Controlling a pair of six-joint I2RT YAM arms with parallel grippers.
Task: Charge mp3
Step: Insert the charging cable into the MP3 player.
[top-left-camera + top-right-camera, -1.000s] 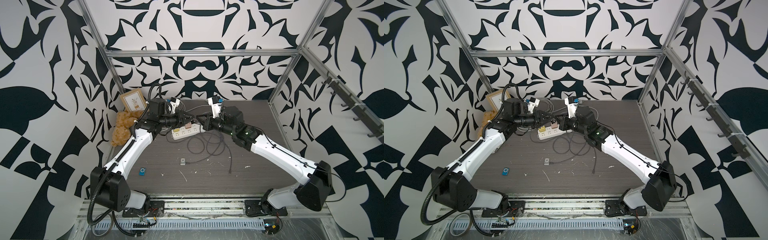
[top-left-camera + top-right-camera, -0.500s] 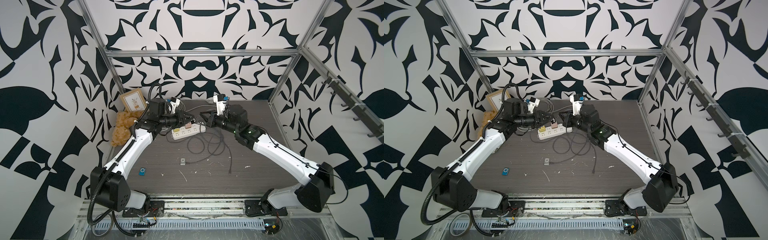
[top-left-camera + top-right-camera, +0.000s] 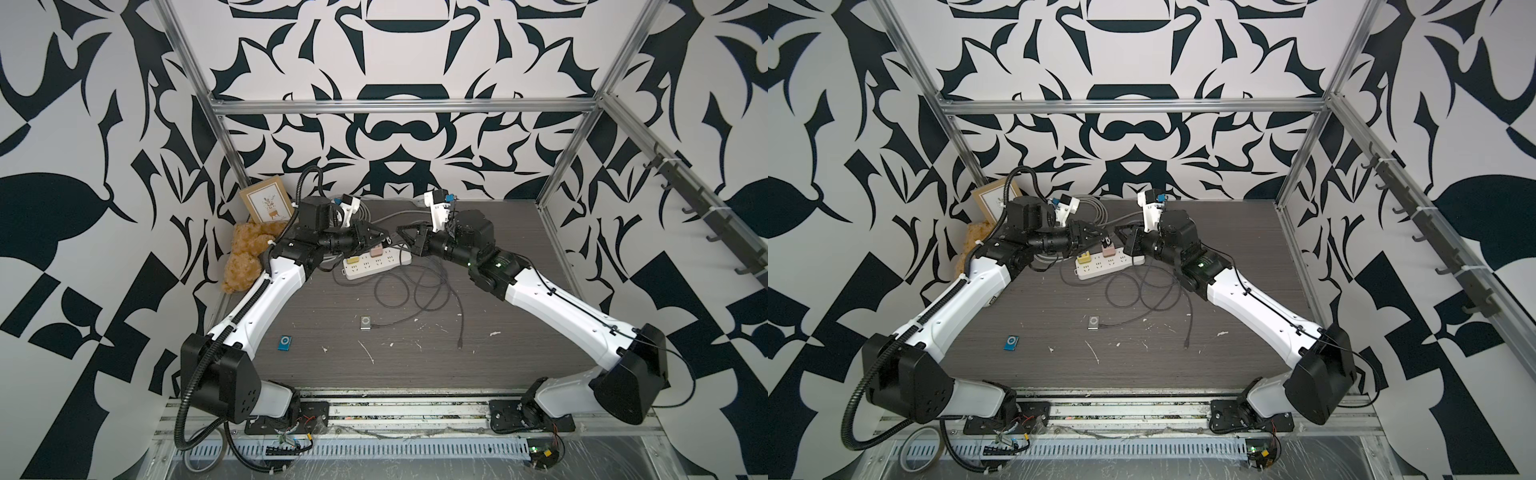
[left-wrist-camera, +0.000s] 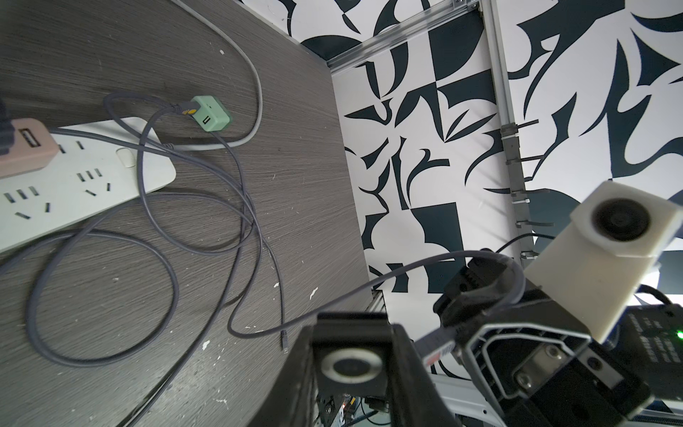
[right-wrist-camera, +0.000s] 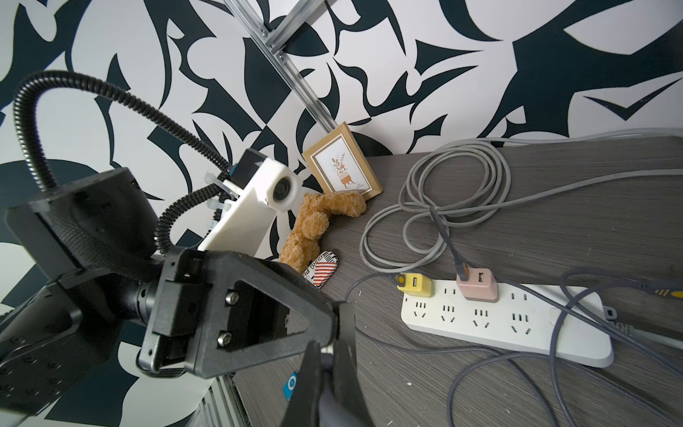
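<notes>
Nearest the rig's base, a blue mp3 player (image 3: pixel 285 343) and a silver mp3 player (image 3: pixel 365 322) are seen lying flat on the worktop (image 3: pixel 498 353), the silver one with a thin cable reaching its edge. Beyond them, grey cables (image 3: pixel 415 286) lie tangled before a white power strip (image 5: pixel 499 325), into which a yellow charger (image 5: pixel 414 284) and a pink charger (image 5: pixel 476 286) are plugged. Above the strip the claws are brought tip to tip. The left claw (image 3: pixel 381 237) is judged to be clamped on a third, black mp3 player (image 5: pixel 321 271), held clear of the worktop. The right claw (image 5: pixel 327 364) is pinched together on a grey cable (image 4: pixel 480 255) just behind its plug.

Mating plug and player is judged to be the step in hand. A gentle, straight push into the socket is called for next; whether the plug is seated cannot be told. The player is small, flat and round-cornered, black with a pale ring on its face. Farthest, in the corner, a teddy bear (image 5: pixel 314 225) and a framed picture (image 5: pixel 342 166) are seen.
</notes>
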